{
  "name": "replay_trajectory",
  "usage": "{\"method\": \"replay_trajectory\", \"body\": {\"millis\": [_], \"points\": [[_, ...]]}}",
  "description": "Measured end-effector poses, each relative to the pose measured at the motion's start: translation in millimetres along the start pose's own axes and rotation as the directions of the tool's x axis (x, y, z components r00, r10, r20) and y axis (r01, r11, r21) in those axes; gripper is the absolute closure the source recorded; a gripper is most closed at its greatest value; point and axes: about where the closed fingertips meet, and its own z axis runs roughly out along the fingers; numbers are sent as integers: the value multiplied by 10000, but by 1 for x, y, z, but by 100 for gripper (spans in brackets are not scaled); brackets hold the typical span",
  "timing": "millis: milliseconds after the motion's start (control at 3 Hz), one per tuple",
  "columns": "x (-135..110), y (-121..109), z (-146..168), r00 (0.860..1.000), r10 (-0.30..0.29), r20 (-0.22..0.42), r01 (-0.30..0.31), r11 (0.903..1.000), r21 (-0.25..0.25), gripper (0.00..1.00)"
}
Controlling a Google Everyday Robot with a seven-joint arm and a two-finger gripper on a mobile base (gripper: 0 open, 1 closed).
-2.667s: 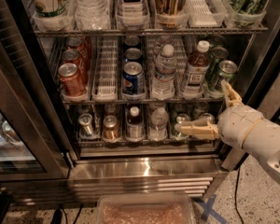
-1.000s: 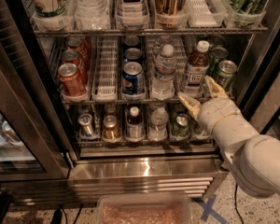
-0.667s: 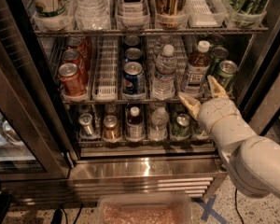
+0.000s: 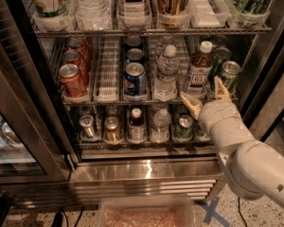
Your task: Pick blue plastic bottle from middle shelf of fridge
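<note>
Warm, fairly dim light, mostly from inside the fridge [image 4: 24, 79]. Upper rack brightest, lower rack murkier. Steel base grille [image 4: 142, 174] carries a bright glare patch at centre. Glass door [image 4: 9, 141] on the left is dark w/ faint reflections. Gripper [image 4: 206, 96], fingers spread, sits at the right end of the middle shelf [image 4: 106, 74], lit pale on top, shadowed underneath. Bottom-left corner near black.

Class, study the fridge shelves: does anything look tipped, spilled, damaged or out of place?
Nothing stands out. The cans and bottles on the middle shelf stand upright in their lanes; no spill shows. The open gripper hovers just below the brown bottle.
</note>
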Motion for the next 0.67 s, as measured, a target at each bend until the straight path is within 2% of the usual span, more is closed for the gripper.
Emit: {"method": "replay_trajectory", "body": {"millis": [667], "points": [[1, 4, 17, 9942, 1013, 359, -1017, 9948, 107, 29]]}}
